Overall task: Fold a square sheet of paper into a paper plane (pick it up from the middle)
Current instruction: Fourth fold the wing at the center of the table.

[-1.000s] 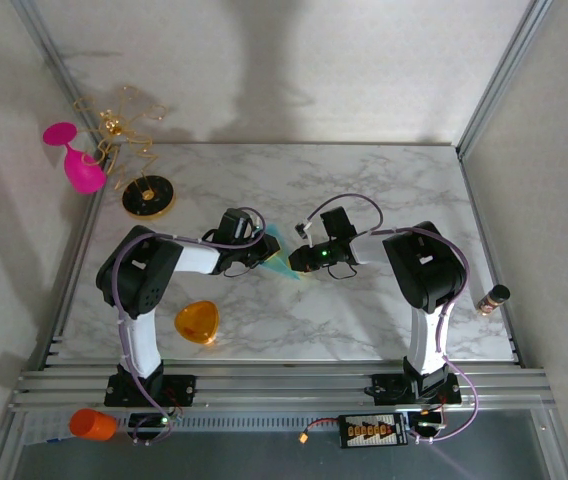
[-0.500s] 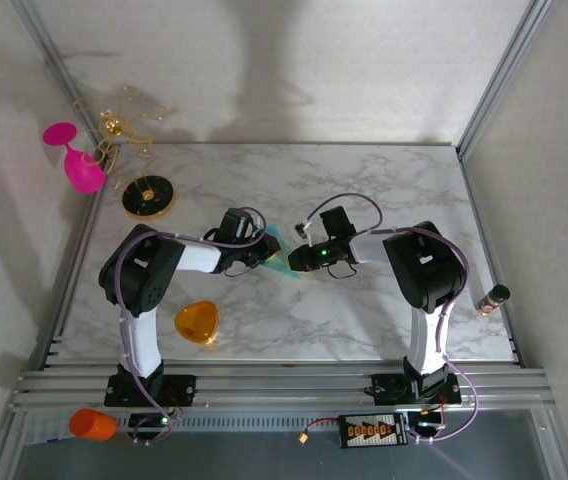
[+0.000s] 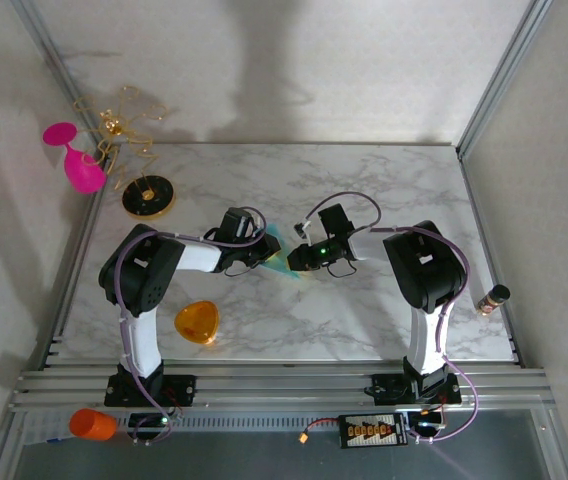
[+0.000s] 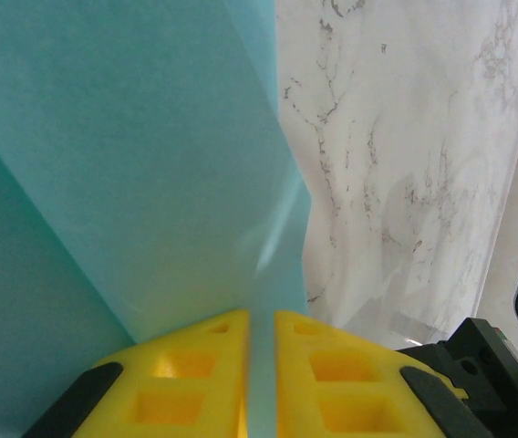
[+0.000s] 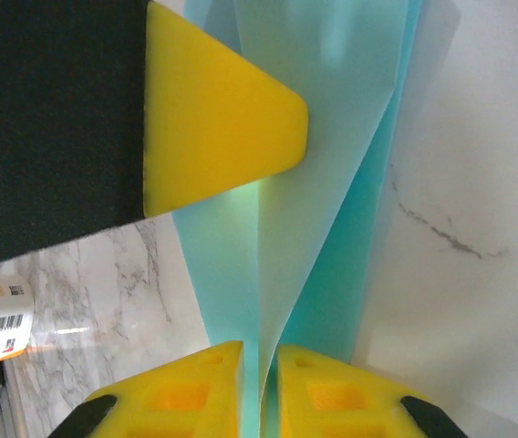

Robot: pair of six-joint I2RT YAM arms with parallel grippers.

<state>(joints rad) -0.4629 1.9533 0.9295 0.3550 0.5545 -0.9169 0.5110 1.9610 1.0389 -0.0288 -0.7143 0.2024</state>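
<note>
The teal plane (image 3: 282,259) sits over the middle of the marble surface (image 3: 384,180), between the two arms. The left jaws are clamped on its fold. The right jaws straddle another fold, barely apart; I cannot tell whether they pinch it.

Over the middle of the marble table (image 3: 364,190), the teal paper plane (image 3: 282,261) sits between the left pincer (image 3: 264,251) and the right pincer (image 3: 299,259), gripped by the left. An orange rounded-triangle piece (image 3: 197,322) lies front left. A black round disc (image 3: 148,196) sits back left, with a pink glass (image 3: 77,160) left of it.
</note>
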